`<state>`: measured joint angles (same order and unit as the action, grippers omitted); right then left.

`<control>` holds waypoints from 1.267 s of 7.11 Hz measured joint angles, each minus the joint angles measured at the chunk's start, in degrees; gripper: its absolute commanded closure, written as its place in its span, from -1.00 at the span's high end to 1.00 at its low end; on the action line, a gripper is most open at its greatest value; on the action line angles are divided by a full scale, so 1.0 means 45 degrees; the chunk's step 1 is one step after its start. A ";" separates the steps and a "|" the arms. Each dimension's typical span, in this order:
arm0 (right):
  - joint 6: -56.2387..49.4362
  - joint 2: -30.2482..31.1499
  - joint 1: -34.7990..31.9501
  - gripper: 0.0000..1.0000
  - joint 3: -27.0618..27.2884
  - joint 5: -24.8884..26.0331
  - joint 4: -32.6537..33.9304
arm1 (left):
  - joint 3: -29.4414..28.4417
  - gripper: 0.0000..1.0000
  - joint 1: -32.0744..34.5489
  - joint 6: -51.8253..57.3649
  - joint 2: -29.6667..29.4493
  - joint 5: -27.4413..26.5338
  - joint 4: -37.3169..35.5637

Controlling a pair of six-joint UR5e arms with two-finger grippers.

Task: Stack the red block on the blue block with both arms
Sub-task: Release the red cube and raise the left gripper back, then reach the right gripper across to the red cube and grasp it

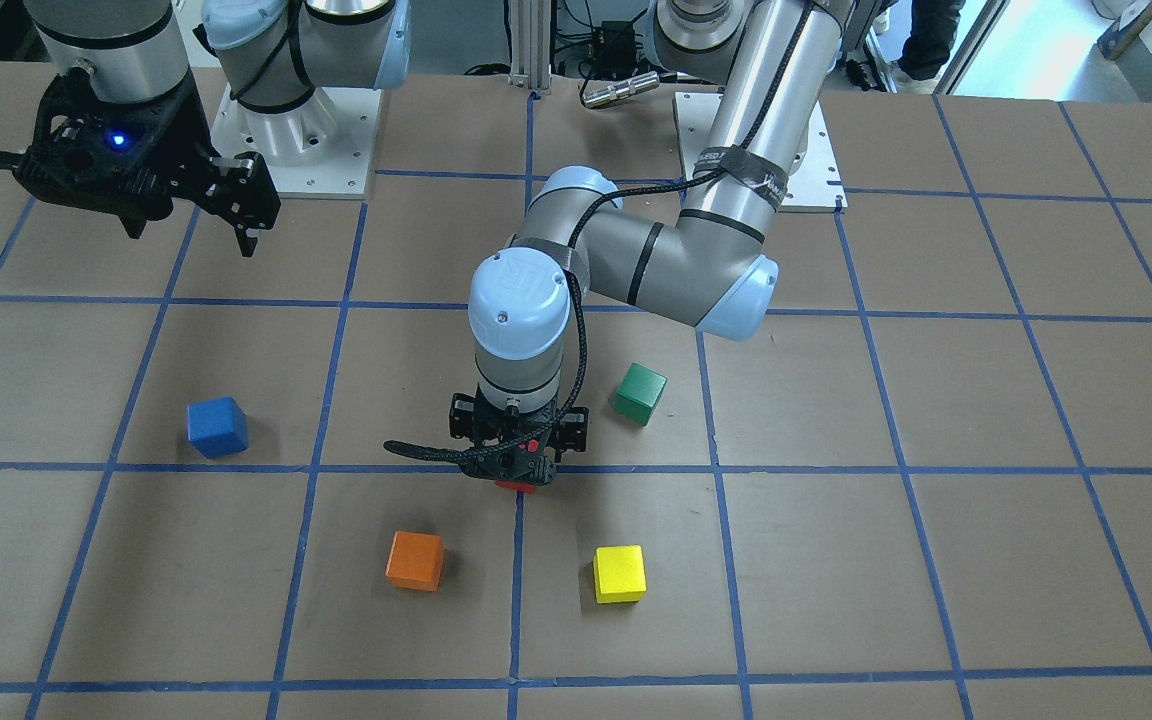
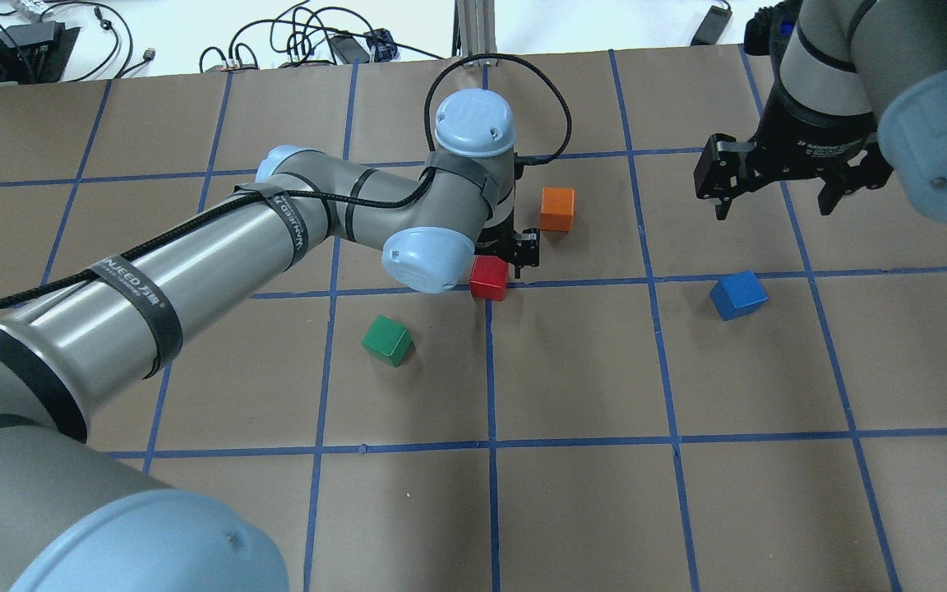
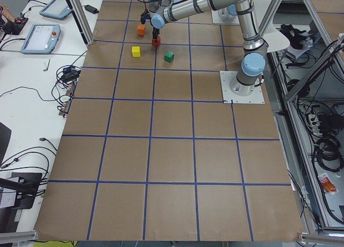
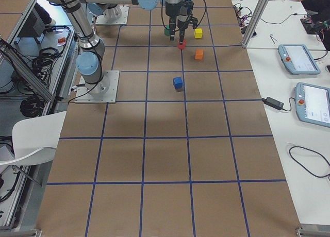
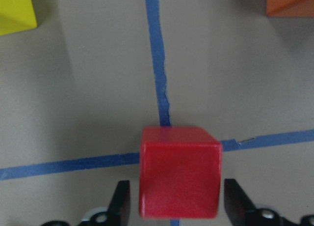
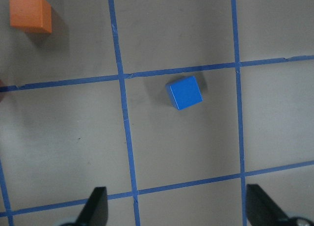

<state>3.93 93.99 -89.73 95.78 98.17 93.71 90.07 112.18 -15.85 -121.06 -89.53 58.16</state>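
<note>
The red block (image 5: 179, 172) sits on the table on a blue tape crossing; it also shows in the overhead view (image 2: 488, 278) and the front view (image 1: 516, 486). My left gripper (image 5: 179, 211) is low over it, open, with one finger (image 5: 120, 206) on each side and narrow gaps to the block. The blue block (image 6: 184, 92) sits alone on the table (image 2: 736, 295), (image 1: 217, 427). My right gripper (image 2: 773, 210) is wide open and empty, held high above the table behind the blue block (image 1: 191, 238).
An orange cube (image 1: 415, 560) and a yellow cube (image 1: 620, 574) lie just beyond the red block on the operators' side. A green cube (image 1: 640, 393) lies beside the left wrist. The left arm's wrist (image 2: 428, 259) hangs over the table's middle.
</note>
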 measured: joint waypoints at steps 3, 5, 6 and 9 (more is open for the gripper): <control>0.0012 -0.0058 0.0108 1.00 0.0273 -0.0078 0.1126 | -0.1131 1.00 -0.1070 0.1478 0.1717 -0.0031 0.2504; 0.0506 -0.0453 0.0113 1.00 0.0696 -0.0201 0.1570 | -0.1505 1.00 -0.2271 0.2940 0.3375 -0.0014 0.4582; 0.1326 -0.0866 0.0078 1.00 0.0765 -0.0227 0.1788 | -0.1523 1.00 -0.2817 0.3497 0.4253 -0.0051 0.5664; 0.2310 -0.2755 -0.0546 1.00 0.0645 -0.1867 0.3921 | -0.1405 1.00 -0.4437 0.4445 0.6876 -0.0204 0.7527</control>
<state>14.32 81.59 -92.19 98.68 89.77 111.36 83.75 92.22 4.16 -90.12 -90.45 92.03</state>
